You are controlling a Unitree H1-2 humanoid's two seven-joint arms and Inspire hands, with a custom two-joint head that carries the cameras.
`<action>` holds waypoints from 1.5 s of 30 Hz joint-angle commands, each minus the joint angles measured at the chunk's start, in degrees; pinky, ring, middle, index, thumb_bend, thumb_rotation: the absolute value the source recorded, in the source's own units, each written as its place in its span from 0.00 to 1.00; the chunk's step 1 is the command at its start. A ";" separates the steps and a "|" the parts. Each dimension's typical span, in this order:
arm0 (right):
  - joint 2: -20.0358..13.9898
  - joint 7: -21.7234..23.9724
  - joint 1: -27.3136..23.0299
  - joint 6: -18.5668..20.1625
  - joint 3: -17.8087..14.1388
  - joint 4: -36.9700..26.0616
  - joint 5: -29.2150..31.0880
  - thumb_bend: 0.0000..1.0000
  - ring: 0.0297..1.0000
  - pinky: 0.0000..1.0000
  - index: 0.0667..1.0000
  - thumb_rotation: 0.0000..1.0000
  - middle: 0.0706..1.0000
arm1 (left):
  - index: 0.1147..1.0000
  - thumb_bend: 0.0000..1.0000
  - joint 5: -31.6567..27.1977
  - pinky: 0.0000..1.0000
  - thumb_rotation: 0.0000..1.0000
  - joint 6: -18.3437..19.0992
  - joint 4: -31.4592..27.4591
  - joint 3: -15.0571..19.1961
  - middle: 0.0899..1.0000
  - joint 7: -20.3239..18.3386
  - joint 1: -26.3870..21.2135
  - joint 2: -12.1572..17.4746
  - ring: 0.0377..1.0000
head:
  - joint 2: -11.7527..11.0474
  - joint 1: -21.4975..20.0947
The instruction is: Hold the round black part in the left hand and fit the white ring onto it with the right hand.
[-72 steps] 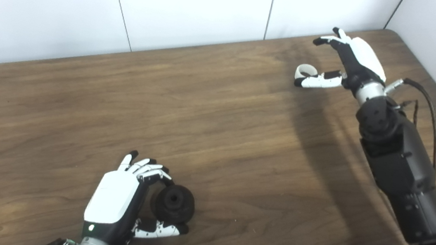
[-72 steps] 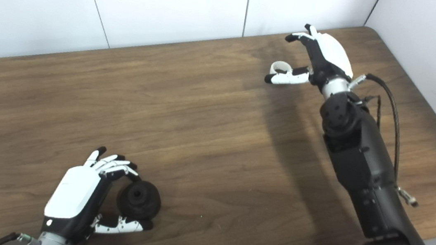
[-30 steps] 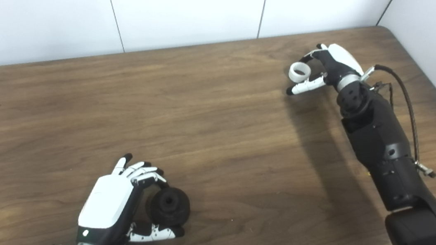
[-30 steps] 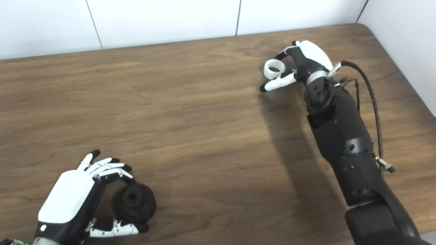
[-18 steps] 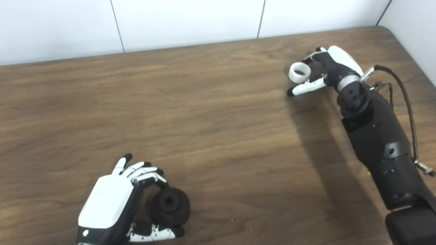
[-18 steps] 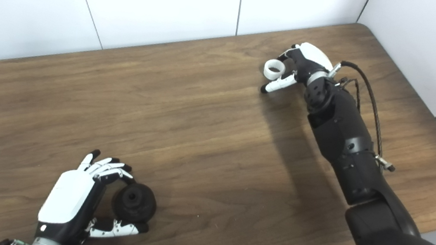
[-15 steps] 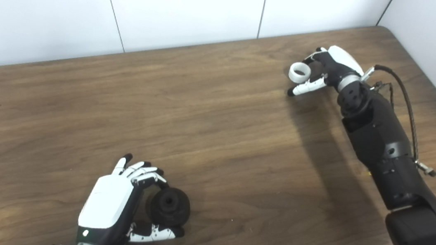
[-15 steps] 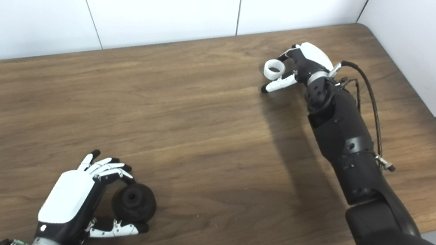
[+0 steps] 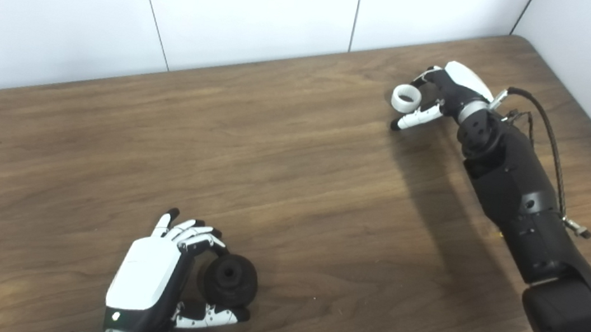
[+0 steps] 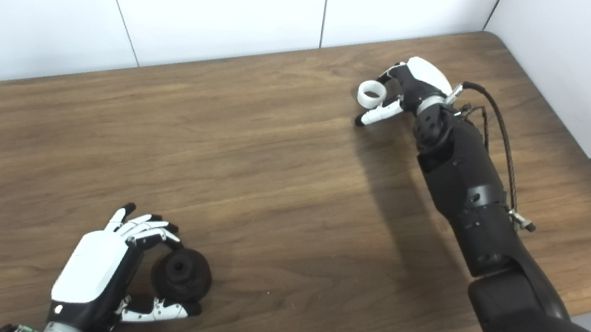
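This looks like a robotics lab or test cell, not a home. A plain wood-grain worktop [image 9: 294, 177] stands pushed into a corner of bare white wall panels [image 9: 247, 8] with thin dark seams, which run behind and to the right of the robot's fingers [image 9: 413, 118]. A black cable [image 9: 551, 147] loops loosely along the black robot arm [image 9: 517, 199] behind those fingers. No household furnishings show, only the bare surface and the machine.
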 commanded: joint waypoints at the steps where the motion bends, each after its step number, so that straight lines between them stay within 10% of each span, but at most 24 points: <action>1: -1.22 -0.91 -3.39 0.10 -0.50 -0.71 -0.77 0.72 0.99 0.96 0.68 0.26 0.95 | 0.42 0.52 0.86 1.00 0.05 -0.30 -0.62 0.03 0.74 0.10 0.47 0.50 0.85 | 0.06 -0.05; 31: -1.39 -0.83 -3.94 0.07 1.04 0.27 -0.57 0.70 0.99 0.96 0.65 0.27 0.94 | 0.42 0.52 1.29 1.00 0.05 -0.18 -1.00 -0.15 0.74 -0.25 0.50 0.39 0.85 | 0.37 0.36; 35: -1.47 -1.30 -3.84 0.02 1.04 0.37 0.31 0.54 0.98 0.97 0.48 0.16 0.92 | 0.42 0.52 1.27 1.00 0.05 0.05 -1.18 -0.13 0.74 -0.49 0.54 0.23 0.85 | 0.37 0.36; 45: -1.90 -4.78 -3.42 -0.97 2.08 0.39 1.61 0.52 0.92 0.90 0.45 0.13 0.82 | 0.42 0.52 1.48 1.00 0.05 0.19 -1.11 -0.19 0.74 -0.60 0.37 -0.07 0.86 | 0.24 0.49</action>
